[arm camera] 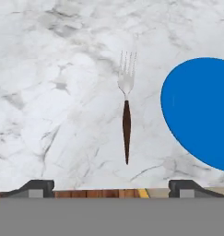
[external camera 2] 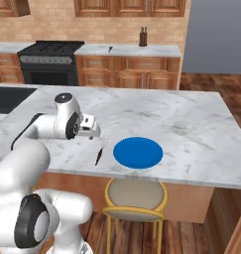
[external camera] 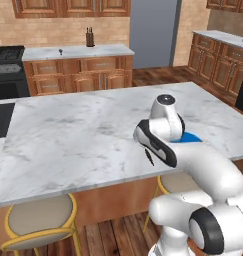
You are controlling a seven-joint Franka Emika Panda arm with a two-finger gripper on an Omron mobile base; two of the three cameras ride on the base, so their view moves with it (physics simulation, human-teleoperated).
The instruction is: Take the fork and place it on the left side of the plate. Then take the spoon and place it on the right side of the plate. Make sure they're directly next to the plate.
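My claw [arm camera: 111, 186] hangs above the near edge of the worktop [arm camera: 53, 69] with its fingertips [arm camera: 37, 186] spread wide apart and nothing between them. Straight below lies the fork [arm camera: 126, 108], flat on the marble, silver tines pointing away from me and the dark reddish-brown handle toward the worktop's edge. Just beside it, on its right as my hand camera sees it, sits the blue plate [arm camera: 201, 110], with a narrow strip of marble between them. A tan stool [external camera 2: 134, 196] stands under the worktop beneath the plate.
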